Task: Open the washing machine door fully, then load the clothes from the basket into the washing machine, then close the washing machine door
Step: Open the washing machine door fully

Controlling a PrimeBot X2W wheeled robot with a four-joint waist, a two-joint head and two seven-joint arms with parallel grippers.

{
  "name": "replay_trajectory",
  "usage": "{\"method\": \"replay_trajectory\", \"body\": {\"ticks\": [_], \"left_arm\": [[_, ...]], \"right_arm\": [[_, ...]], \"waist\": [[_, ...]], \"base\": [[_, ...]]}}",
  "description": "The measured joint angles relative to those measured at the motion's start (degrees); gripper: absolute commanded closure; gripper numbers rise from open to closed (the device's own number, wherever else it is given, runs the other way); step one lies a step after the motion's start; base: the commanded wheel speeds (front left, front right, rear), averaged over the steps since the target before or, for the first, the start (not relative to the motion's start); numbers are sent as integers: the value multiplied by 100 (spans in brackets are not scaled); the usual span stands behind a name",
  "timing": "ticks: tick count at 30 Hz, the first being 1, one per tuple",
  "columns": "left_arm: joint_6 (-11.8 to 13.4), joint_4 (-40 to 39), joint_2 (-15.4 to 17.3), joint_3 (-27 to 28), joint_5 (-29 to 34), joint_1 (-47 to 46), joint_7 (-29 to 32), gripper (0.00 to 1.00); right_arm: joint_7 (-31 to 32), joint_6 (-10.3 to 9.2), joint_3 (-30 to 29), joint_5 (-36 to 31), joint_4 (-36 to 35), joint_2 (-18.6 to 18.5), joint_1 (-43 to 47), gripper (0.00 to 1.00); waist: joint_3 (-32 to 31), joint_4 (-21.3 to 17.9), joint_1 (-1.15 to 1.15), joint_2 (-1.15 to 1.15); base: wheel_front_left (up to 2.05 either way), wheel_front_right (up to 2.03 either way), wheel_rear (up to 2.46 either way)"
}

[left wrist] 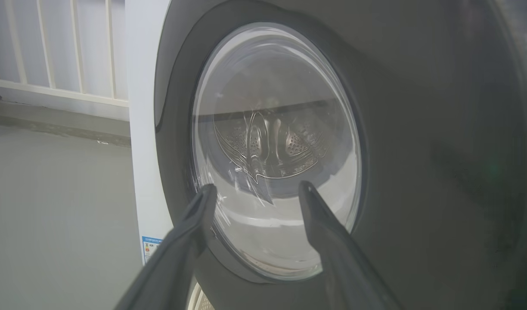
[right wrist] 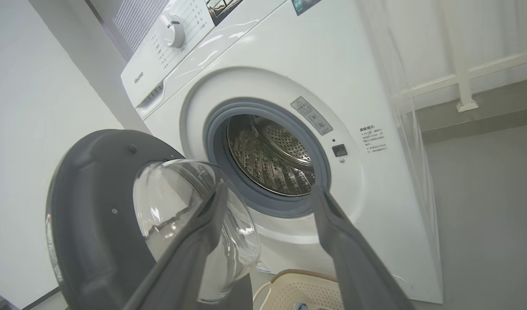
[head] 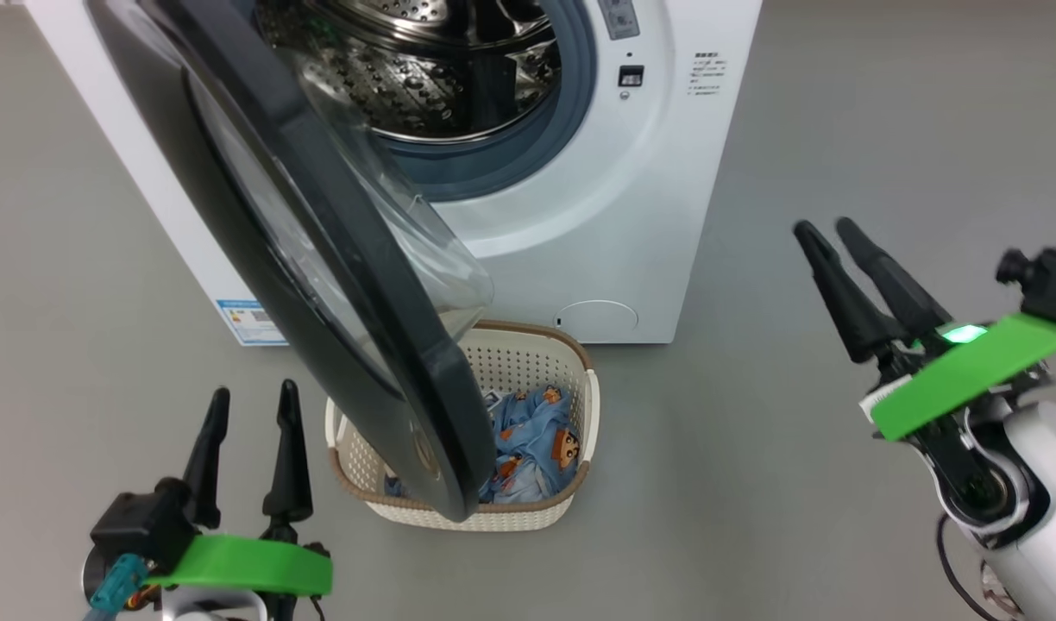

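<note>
Head view: my L gripper sits at 7 o'clock, fingers pointing to 12, spread wide, nothing btwn them. My R gripper is out at 3 o'clock, fingers angled toward 11, also wide & empty. The gap looks slim from the head cam, but the R wrist view shows both fingers well apart. Neither gripper touches anything.

The washing machine takes up 12 o'clock, white front toward me, standing on grey floor. Its steel drum w/ grey rubber ring is exposed. The washing machine door is swung out partway, running from 11 o'clock down to approx 6, w/ the clear glass bowl bulging toward the drum side.

The basket stands on the floor just in front of the machine, at 6 o'clock from the drum opening. The door's lower edge overlaps the basket's 9 o'clock side & hides that part. The clothes lie inside the basket, blue w/ orange-brown faces, showing at its 3 o'clock side. A blue sticker sits on the machine's lower corner, at 10 o'clock from the basket.

L wrist view: my fingers point at the door's outer face, the glass window btwn the tips, near it. R wrist view: fingers frame the drum opening, door at 8 o'clock, basket rim at 6.
</note>
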Motion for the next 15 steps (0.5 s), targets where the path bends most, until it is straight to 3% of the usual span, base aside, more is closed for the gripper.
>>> {"method": "replay_trajectory", "body": {"ticks": [4,9,15], "left_arm": [[9,-29,42,1,0,70,0,0],[51,-91,56,-5,0,99,0,0],[51,-120,81,-35,0,153,0,0]], "right_arm": [[-625,0,73,-414,196,-102,200,0],[-865,0,-231,-1213,700,-71,455,0],[-872,0,-860,-2143,756,349,758,0]], "waist": [[-35,-66,0,0],[-52,-125,0,0],[-60,-150,0,0]], "base": [[0,0,0],[0,0,0],[0,0,0]]}}
